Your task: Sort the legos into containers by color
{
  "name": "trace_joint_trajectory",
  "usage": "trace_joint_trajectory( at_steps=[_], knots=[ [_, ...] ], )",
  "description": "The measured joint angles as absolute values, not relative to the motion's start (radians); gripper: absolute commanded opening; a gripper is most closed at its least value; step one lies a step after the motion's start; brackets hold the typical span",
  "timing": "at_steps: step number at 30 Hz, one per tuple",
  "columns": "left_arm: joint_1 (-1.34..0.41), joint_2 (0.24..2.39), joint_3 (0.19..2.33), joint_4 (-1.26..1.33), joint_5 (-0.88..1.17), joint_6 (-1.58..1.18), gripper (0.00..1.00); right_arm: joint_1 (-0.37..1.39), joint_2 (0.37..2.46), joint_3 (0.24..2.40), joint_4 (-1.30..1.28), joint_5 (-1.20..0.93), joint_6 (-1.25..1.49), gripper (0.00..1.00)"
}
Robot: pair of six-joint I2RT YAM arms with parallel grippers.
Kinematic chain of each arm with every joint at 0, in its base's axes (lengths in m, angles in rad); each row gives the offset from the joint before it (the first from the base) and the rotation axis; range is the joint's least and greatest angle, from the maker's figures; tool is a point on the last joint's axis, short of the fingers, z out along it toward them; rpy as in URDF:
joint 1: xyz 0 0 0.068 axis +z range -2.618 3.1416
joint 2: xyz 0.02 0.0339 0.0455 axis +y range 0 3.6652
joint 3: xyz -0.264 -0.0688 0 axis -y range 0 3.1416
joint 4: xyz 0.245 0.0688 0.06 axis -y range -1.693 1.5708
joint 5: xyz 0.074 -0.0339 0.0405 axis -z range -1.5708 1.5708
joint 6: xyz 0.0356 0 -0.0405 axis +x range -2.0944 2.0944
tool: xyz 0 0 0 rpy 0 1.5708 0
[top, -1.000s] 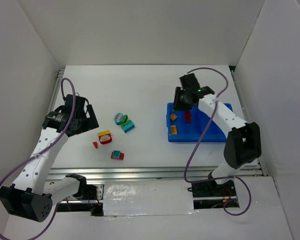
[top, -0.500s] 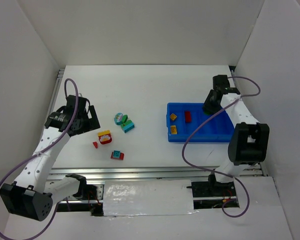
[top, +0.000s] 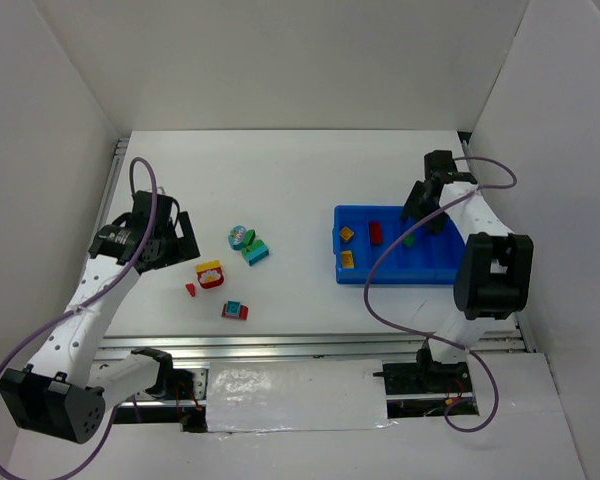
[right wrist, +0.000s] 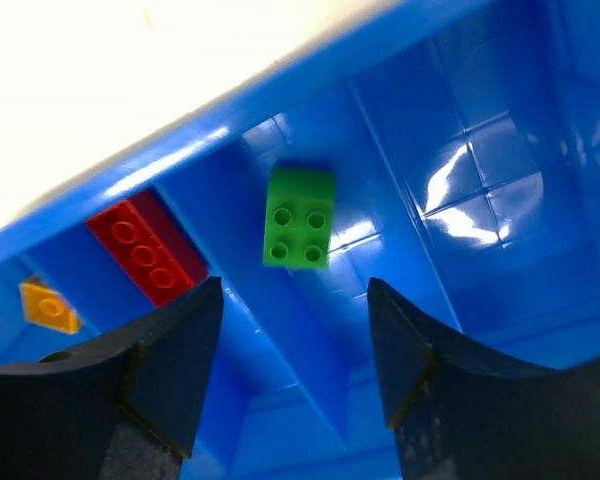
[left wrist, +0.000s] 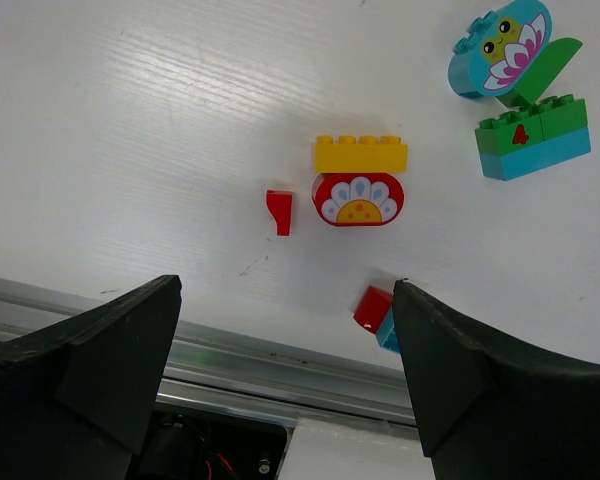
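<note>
Beneath right claw [right wrist: 293,320], jaws parted and empty: green brick [right wrist: 298,217] lying flat in tray [right wrist: 500,130] compartment (red brick [right wrist: 145,250] one slot over). Ahead of left claw [left wrist: 285,300], spread wide, holding nothing: loose legos [left wrist: 360,180] on table [left wrist: 130,120].

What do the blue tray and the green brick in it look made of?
Blue tray: probably moulded plastic, glossy; bright glare patches sit on its floor. Green brick: likely hard plastic, smooth with a slight sheen; crisp moulded studs on top.
</note>
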State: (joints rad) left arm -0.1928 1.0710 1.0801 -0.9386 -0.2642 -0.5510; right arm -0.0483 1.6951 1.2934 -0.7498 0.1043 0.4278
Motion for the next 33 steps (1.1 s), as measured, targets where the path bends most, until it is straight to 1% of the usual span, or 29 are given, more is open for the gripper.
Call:
trace_joint_trajectory(
  at_steps=[4, 5, 6, 9, 10, 14, 15, 16, 17, 20, 25, 28, 33],
  knots=[
    [-0.193, 1.067, 1.080, -0.940, -0.265, -0.551, 0.99, -0.031, 1.695, 1.378, -0.792, 0.110, 0.425, 0.70],
    [-0.193, 1.067, 1.080, -0.941, -0.265, -0.552, 0.99, -0.012, 1.695, 1.409, -0.803, 0.124, 0.426, 0.71],
    [-0.193, 1.067, 1.080, -0.941, -0.265, -0.552, 1.00, 0.023, 1.695, 1.442, -0.814, 0.134, 0.426, 0.76],
    [-0.192, 1.071, 1.084, -0.947, -0.276, -0.559, 0.99, 0.202, 1.695, 1.534, -0.836, 0.178, 0.434, 0.80],
    [-0.191, 1.076, 1.087, -0.951, -0.282, -0.563, 0.99, 0.298, 1.695, 1.563, -0.836, 0.190, 0.439, 0.80],
    [-0.178, 1.103, 1.113, -0.966, -0.287, -0.585, 1.00, 0.609, 1.705, 1.609, -0.808, 0.144, 0.453, 0.81],
    [-0.176, 1.105, 1.116, -0.966, -0.286, -0.585, 1.00, 0.665, 1.719, 1.619, -0.808, 0.131, 0.455, 0.87],
    [-0.173, 1.105, 1.118, -0.966, -0.282, -0.585, 1.00, 0.707, 1.745, 1.635, -0.810, 0.118, 0.456, 0.90],
    [-0.172, 1.105, 1.119, -0.966, -0.282, -0.584, 0.99, 0.740, 1.778, 1.658, -0.807, 0.112, 0.455, 1.00],
    [-0.171, 1.104, 1.122, -0.970, -0.274, -0.580, 0.99, 0.790, 1.906, 1.719, -0.788, 0.083, 0.420, 0.99],
    [-0.170, 1.095, 1.127, -0.981, -0.256, -0.570, 0.99, 0.815, 2.089, 1.785, -0.763, 0.054, 0.340, 0.97],
    [-0.170, 1.079, 1.127, -0.991, -0.242, -0.553, 0.99, 0.816, 2.150, 1.831, -0.753, 0.035, 0.294, 0.95],
    [-0.168, 1.060, 1.127, -1.011, -0.231, -0.546, 0.99, 0.816, 2.191, 1.893, -0.700, 0.007, 0.240, 0.96]
  ],
)
